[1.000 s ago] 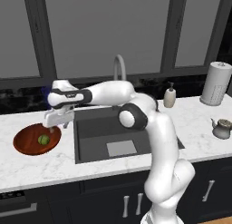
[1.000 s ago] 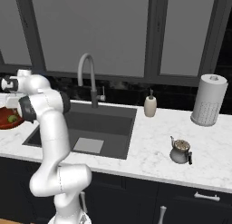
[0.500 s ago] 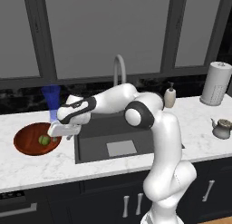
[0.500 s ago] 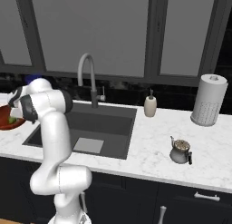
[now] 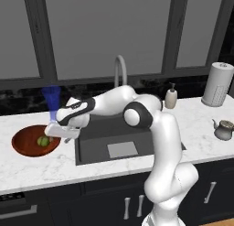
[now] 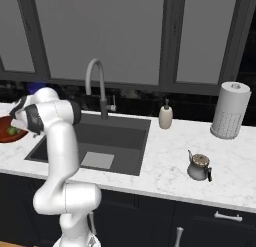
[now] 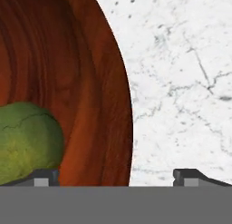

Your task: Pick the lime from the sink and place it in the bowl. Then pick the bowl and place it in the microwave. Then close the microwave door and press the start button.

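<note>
On the left of the white marbled counter [image 5: 27, 165] sits the reddish-brown bowl [image 5: 27, 145], upright, with the yellow-green lime [image 5: 43, 141] lying inside it; the lime is roundish, so no long axis can be told. The tool [image 5: 58, 132] hangs over the bowl's right rim with its jaws spread wide, holding nothing. A blue glass vase [image 5: 51, 99] stands just behind. To the right come the dark sink [image 5: 91, 142] with its curved faucet [image 5: 119, 69], a soap bottle [image 5: 171, 97], a small kettle [image 5: 224, 129] and a paper towel roll [image 5: 217, 84]. No writing is readable. Dark windows run behind.
</note>
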Motion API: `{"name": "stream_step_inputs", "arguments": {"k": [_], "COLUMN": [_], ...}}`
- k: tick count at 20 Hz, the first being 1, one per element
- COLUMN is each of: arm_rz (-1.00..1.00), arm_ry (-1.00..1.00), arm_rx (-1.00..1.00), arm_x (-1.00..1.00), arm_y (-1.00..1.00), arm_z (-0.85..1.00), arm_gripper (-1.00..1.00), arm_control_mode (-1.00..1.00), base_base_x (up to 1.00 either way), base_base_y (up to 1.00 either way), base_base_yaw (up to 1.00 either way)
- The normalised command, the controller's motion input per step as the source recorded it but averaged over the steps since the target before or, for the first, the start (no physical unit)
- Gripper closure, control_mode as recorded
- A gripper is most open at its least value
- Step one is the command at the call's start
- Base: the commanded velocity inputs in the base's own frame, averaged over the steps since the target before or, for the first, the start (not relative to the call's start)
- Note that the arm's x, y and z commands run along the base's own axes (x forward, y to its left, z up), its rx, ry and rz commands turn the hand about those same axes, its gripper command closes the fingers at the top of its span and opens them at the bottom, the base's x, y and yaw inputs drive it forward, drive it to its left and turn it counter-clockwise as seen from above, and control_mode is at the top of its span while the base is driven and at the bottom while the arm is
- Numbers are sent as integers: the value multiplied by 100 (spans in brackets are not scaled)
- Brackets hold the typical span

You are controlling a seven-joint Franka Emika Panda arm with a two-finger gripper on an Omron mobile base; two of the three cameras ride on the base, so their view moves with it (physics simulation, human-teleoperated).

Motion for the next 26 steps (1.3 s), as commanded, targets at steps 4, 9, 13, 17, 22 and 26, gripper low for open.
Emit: {"name": "stream_step_inputs", "arguments": {"k": [4, 9, 13, 17, 22, 26], "arm_rz": [-21, -16, -4, 0, 0, 0], "arm_ry": [20, 22, 25, 11, -3, -7], "arm_rx": [0, 0, 0, 0, 0, 0], "arm_x": [46, 39, 0, -26, -67, -62], "arm_y": [33, 29, 12, 0, -19, -47], "arm_z": [-4, -28, -19, -17, 7, 62], "arm_gripper": [-100, 100, 100, 100, 100, 100], "arm_control_mode": [-100, -100, -100, -100, -100, -100], "base_base_x": [0, 0, 0, 0, 0, 0], "base_base_y": [0, 0, 0, 0, 0, 0], "base_base_yaw": [0, 0, 0, 0, 0, 0]}}
